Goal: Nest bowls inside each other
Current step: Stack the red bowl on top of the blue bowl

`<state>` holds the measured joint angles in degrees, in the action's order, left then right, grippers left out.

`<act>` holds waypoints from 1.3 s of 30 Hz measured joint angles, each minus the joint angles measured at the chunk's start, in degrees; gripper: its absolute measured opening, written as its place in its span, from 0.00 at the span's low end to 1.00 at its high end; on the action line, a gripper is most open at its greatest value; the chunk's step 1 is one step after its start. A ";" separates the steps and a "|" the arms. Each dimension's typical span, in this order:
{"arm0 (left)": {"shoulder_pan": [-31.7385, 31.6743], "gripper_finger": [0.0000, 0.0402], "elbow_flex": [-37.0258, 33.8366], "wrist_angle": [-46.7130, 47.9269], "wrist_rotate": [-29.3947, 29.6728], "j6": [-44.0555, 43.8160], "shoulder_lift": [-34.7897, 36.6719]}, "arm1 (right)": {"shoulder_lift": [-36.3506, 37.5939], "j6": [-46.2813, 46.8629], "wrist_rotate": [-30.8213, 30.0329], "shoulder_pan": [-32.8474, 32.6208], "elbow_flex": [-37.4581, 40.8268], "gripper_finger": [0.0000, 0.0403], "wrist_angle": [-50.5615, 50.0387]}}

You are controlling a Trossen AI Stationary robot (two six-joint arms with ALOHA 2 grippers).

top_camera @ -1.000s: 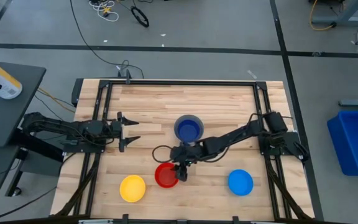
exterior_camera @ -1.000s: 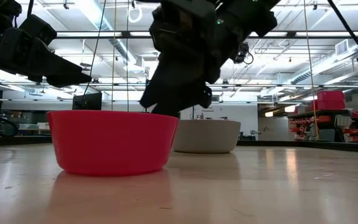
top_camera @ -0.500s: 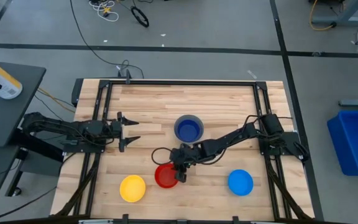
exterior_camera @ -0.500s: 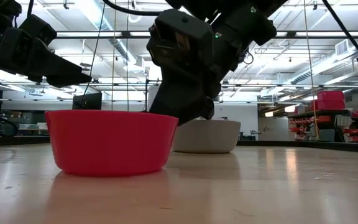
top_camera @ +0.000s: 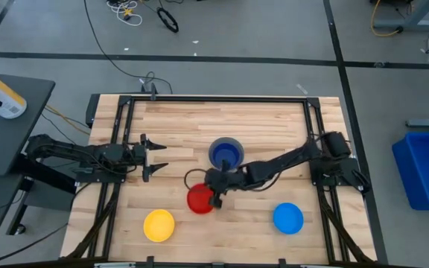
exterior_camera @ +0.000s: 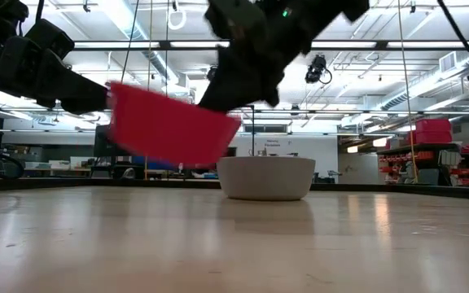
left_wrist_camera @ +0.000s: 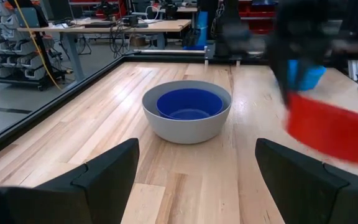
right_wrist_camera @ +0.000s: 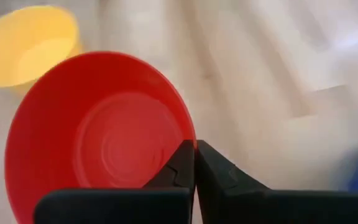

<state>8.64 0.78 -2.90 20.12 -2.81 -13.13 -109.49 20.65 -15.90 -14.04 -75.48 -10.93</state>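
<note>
A red bowl (top_camera: 198, 199) hangs tilted above the table (top_camera: 199, 112), with my right gripper (top_camera: 214, 199) shut on it. Just beyond it toward the far edge stands a grey bowl (top_camera: 226, 154) with a blue bowl (left_wrist_camera: 189, 102) sitting inside it. A yellow bowl (top_camera: 159, 225) rests on its base near the front left. Another blue bowl (top_camera: 287, 218) rests at the front right. My left gripper (top_camera: 162, 157) waits open at the table's left, with nothing between its fingers. My right gripper pinches the red bowl's rim (right_wrist_camera: 188, 134) on the side toward the table's right, one finger inside the bowl and one outside. The fingers (right_wrist_camera: 213, 171) come slanting down from the right. The bowl (exterior_camera: 169, 126) is lifted clear of the table and tilted.
Black rails (top_camera: 118, 149) run along the table's left and right sides. Bare wood lies between the yellow bowl and the front-right blue bowl. The room with its benches shows beyond the far edge in the low view.
My right gripper has shut on the red bowl's rim and risen, going toward the far edge and the grey bowl. The red bowl, which stood flat on the table, is now lifted clear and tipped.
</note>
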 joint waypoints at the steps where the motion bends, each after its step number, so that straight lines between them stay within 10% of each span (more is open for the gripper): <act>1: -0.02 0.83 0.00 0.00 0.00 -0.01 0.00 | 1.56 -0.79 -1.87 0.46 0.00 0.01 -1.74; 9: -0.01 0.83 0.00 -0.05 -0.02 0.00 -0.02 | 10.87 -3.79 -9.96 9.06 -0.06 0.00 -18.87; 20: -0.01 0.83 -0.02 0.02 0.00 -0.02 -0.01 | 10.90 -7.20 -1.39 22.37 3.44 0.00 -21.71; 39: -0.02 0.83 -0.02 0.02 0.20 0.02 -0.02 | 10.84 -2.23 12.78 24.16 12.20 0.02 -15.41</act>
<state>8.62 0.75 -2.87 20.32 -2.79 -13.15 -98.65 18.42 -3.12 10.12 -63.28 -26.34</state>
